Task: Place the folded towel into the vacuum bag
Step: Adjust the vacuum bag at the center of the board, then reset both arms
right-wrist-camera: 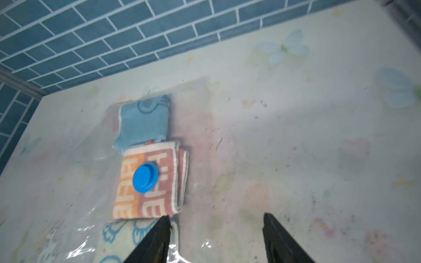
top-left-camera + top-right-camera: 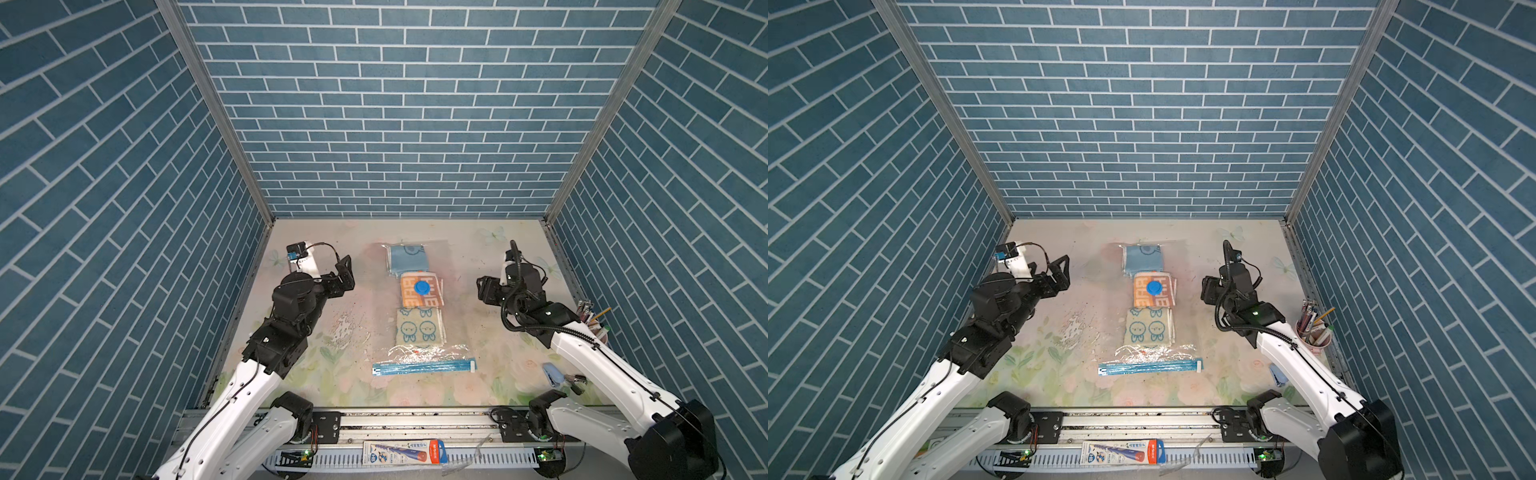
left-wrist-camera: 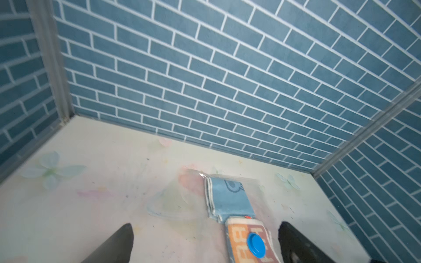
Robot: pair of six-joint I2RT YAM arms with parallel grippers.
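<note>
**Visitor:** Where is the towel, and what are the arms doing?

**Inspector:** Three folded towels lie in a row inside the vacuum bag (image 2: 419, 353), which is flat on the middle of the table (image 2: 316, 257). The blue towel (image 2: 408, 257) is at the far end. The orange towel (image 2: 432, 301) sits under the valve cap (image 2: 423, 287), and the bunny towel (image 2: 419, 328) is nearest the zip strip (image 2: 424, 368). I judge the placing done. The left gripper (image 3: 206, 227) is spread wide and empty. The right gripper (image 1: 216, 216) stands apart, also empty. Each hangs to its own side of the bag, touching nothing.

**Visitor:** How would these things handle?

**Inspector:** The towels look soft and light, and the layers would splay unless pinched across the folded edge. The bag is thin, slick film, and glare off its crinkles hides the edges. The strip looks to be its stiffest part, so I would take hold of the film just beside it.

**Visitor:** And the surroundings?

**Inspector:** The top is a pale floral surface, scuffed and speckled. Blue brick walls (image 2: 395, 124) close three sides. A pen cup (image 2: 1314, 332) stands at the right edge, well apart from the bag.
</note>
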